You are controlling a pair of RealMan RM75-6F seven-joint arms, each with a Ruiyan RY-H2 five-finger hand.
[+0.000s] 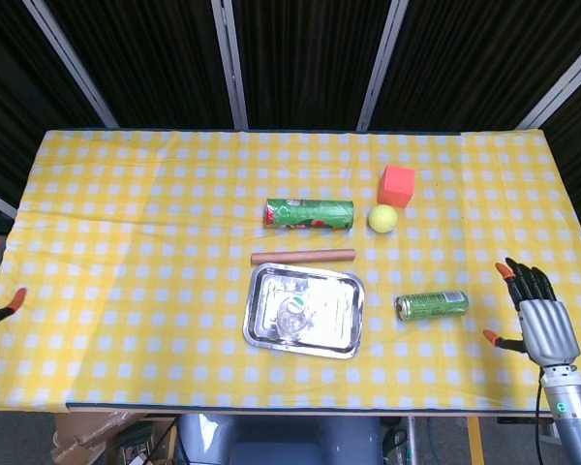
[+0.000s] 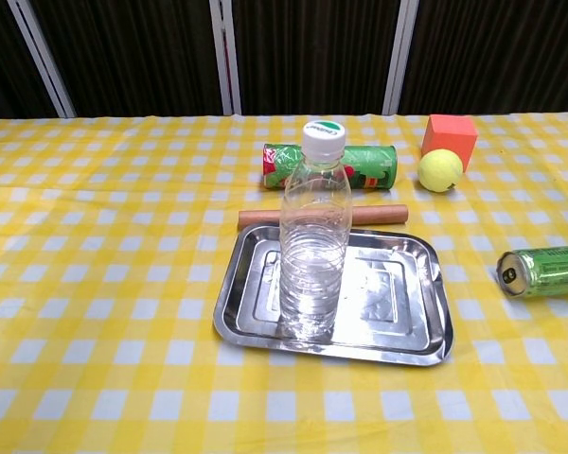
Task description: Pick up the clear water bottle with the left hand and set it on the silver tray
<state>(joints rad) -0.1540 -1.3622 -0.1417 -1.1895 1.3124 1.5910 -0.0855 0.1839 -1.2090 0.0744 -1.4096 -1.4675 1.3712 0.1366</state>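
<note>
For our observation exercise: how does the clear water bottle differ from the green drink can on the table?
The clear water bottle stands upright; the green drink can lies on its side. The bottle is see-through with a white cap; the can is opaque green metal. The bottle stands on the silver tray; the can lies on the yellow checked cloth. Both are drink containers that no hand touches.

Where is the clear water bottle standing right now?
The clear water bottle stands upright on the left part of the silver tray, near the table's front centre in both views, just in front of the brown stick.
</note>
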